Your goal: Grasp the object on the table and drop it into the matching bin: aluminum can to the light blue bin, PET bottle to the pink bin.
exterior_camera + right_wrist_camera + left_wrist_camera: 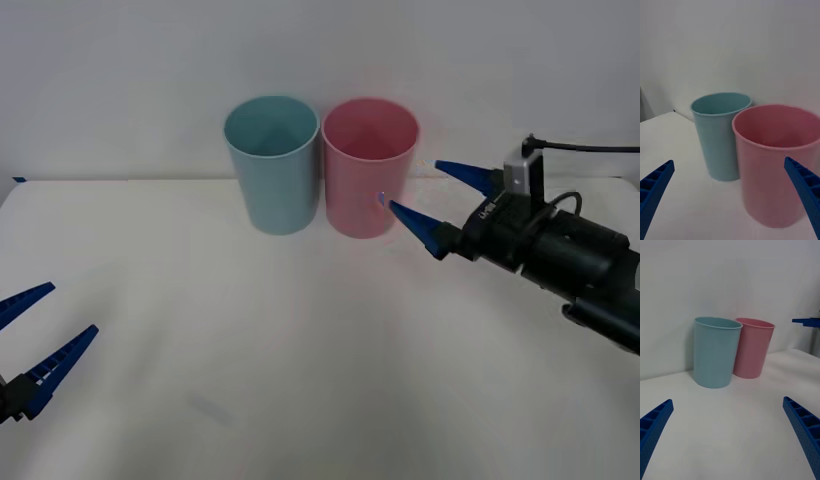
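From the front, the smooth, tapered light blue bin (272, 165) and pink bin (368, 167) stand side by side at the back of the matte white worktop (300, 340). The right claw (436, 203) hovers beside the pink bin, its ribbed blue fingers spread wide and empty. The left claw (40, 330) hovers at the near left, also wide open and empty.

The right wrist view looks over both rims; neither bin's bottom can be seen.

The left wrist view shows the bins' walls side-on.
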### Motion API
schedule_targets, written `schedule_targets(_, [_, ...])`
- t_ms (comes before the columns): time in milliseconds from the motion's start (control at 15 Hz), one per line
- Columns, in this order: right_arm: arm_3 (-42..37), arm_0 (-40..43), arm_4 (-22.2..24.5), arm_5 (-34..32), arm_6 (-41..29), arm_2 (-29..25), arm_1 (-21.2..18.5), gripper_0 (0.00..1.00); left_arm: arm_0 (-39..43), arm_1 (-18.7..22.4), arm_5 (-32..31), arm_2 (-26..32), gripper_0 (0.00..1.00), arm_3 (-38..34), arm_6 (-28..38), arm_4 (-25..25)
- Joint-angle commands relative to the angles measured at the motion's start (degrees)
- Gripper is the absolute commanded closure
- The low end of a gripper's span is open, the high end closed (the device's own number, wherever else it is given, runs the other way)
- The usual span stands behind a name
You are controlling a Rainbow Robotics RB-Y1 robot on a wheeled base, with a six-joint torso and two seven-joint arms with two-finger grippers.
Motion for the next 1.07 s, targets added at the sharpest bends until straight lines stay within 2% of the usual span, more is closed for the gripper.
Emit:
schedule_targets(67, [0.0,7.5,0.3,-5.9,5.6,-6.7,2.5,0.0,0.0,0.0,0.0,0.0,0.0,0.0,0.0,0.0])
schedule_targets(200, [0.0,12.2,1.9,-10.6,8.5,-11.6,5.3,0.0,0.0,0.0,0.0,0.0,0.0,0.0,0.0,0.0])
schedule_targets(333, [0.0,15.8,5.4,-15.5,8.5,-16.6,8.2,0.0,0.0,0.0,0.0,0.0,0.0,0.0,0.0,0.0])
schedule_targets(600, [0.0,21.0,13.5,-28.6,7.4,-28.2,16.9,0.0,0.0,0.0,0.0,0.0,0.0,0.0,0.0,0.0])
schedule_targets(733, [0.0,23.0,16.1,-35.2,6.5,-33.2,20.5,0.0,0.0,0.0,0.0,0.0,0.0,0.0,0.0,0.0])
schedule_targets(867, [0.0,25.0,16.8,-39.7,5.8,-36.6,22.0,0.0,0.0,0.0,0.0,0.0,0.0,0.0,0.0,0.0])
schedule_targets(1067, [0.0,28.3,16.8,-45.1,4.6,-40.5,22.4,0.0,0.0,0.0,0.0,0.0,0.0,0.0,0.0,0.0])
